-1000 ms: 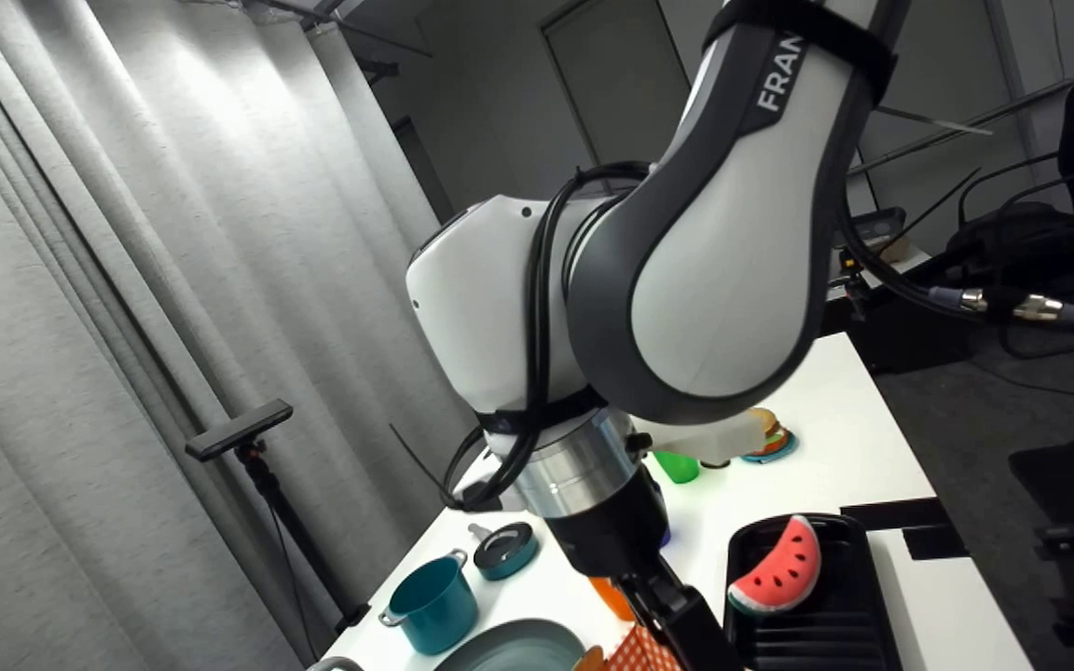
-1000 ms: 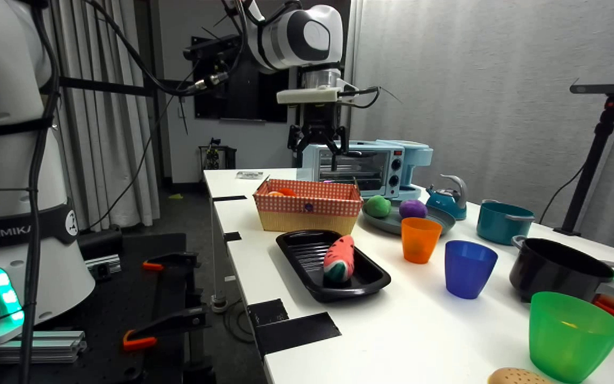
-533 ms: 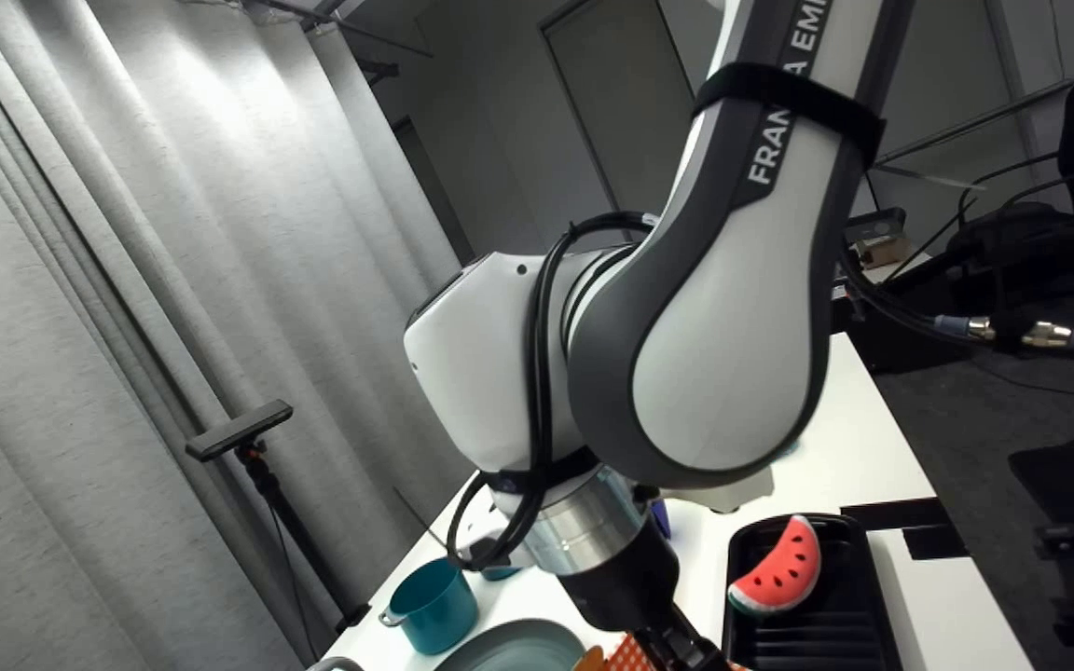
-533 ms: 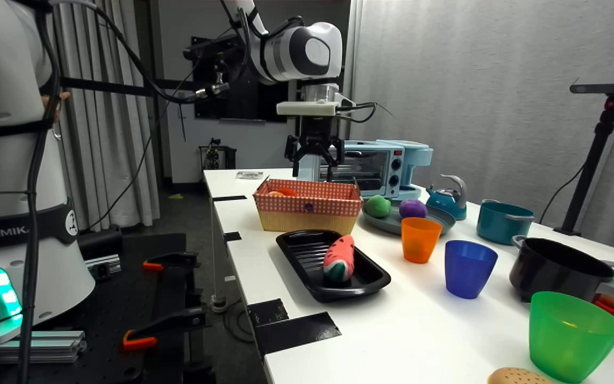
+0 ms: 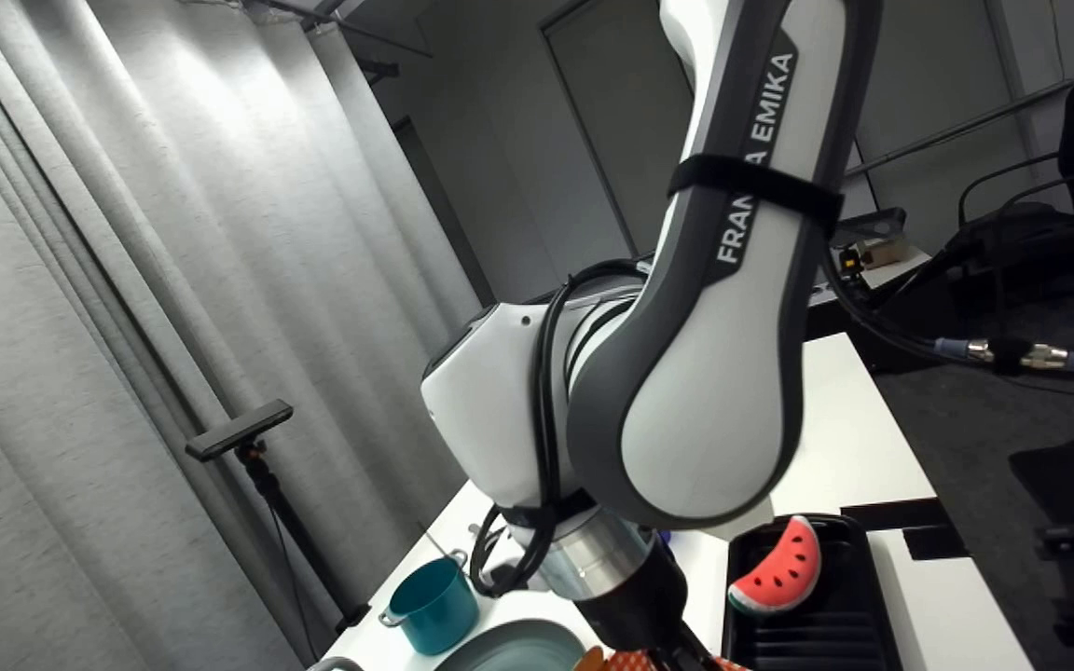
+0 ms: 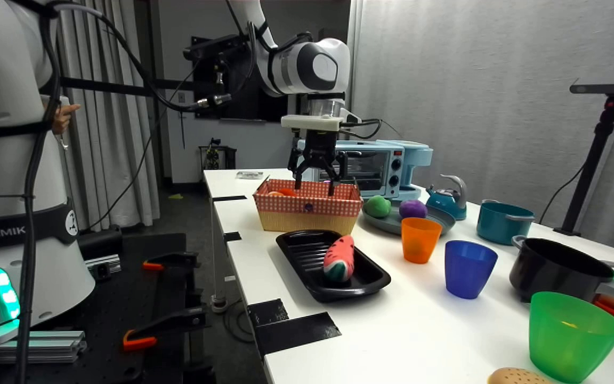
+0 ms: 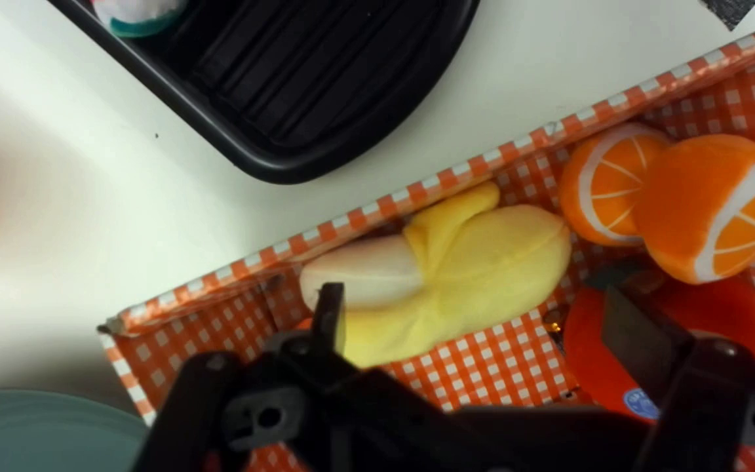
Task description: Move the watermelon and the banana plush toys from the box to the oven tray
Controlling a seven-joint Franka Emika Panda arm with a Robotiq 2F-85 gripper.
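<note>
Forearm [image 5: 747,308] angled dwn, wrist [image 5: 500,401] bent — gripper [image 6: 314,186] pts approx. straight dwn, fingers [image 7: 646,344] well apart.

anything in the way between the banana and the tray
Yes: the side of the box stands between the banana and the tray, so the banana likely needs lifting over. The watermelon lies in the tray, toward the end away from the box.

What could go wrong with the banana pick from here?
Wrong grab: the jaws stand open, and in the wrist view one overlaps the red toy near the banana plush; closing there may catch the wrong item.
Snag: the banana lies close along the box wall, so descending jaws might hit it.
Drop: the watermelon plush takes up part of the black tray; a careless placement could bump it.
</note>
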